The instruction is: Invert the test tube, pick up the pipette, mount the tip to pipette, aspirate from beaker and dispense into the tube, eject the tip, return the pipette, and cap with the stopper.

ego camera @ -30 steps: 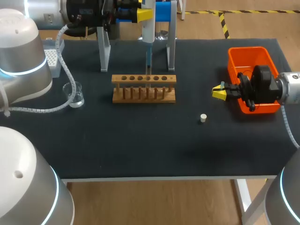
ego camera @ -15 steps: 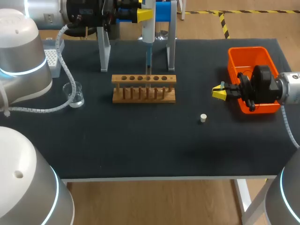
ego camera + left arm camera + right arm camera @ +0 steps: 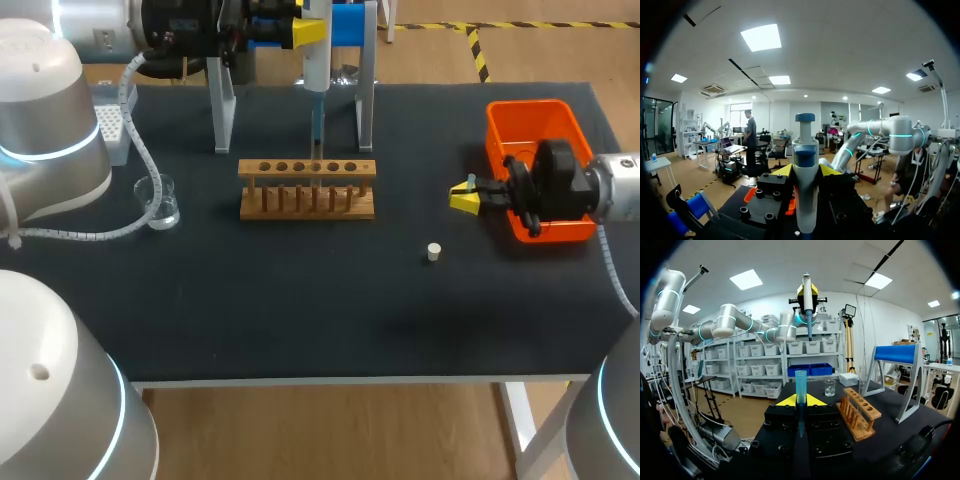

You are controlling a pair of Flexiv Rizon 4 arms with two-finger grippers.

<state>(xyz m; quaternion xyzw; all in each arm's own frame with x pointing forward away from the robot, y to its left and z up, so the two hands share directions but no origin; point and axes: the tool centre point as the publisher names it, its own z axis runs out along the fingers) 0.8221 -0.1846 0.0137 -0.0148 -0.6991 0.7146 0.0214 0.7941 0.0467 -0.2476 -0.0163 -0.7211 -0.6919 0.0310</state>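
The clear bluish pipette tip is held upright in the right pincer, whose yellow tips are clenched on it from both sides. From the head view, this right pincer and the tip are placed over the dark counter, just beside the orange plastic bin and well apart from the wooden tube rack. The tip's wide end is kept upward, presumably so that the pipette can be fitted into it.

The white pipette with a blue top is grasped in the left pincer. In the head view the pipette is hung vertically above the rack, in front of the blue-and-grey pipette stand. No tip appears to be mounted yet, so mounting it, before aspiration from the small glass beaker, is judged to be the step at hand. The beaker is set near the white tip box, on the left arm's side. The small white stopper is left lying on the counter near the right pincer, handy for capping.

Compared with half a second and a second ago, only the right pincer is found shifted very slightly toward the rack; the rest is unchanged.
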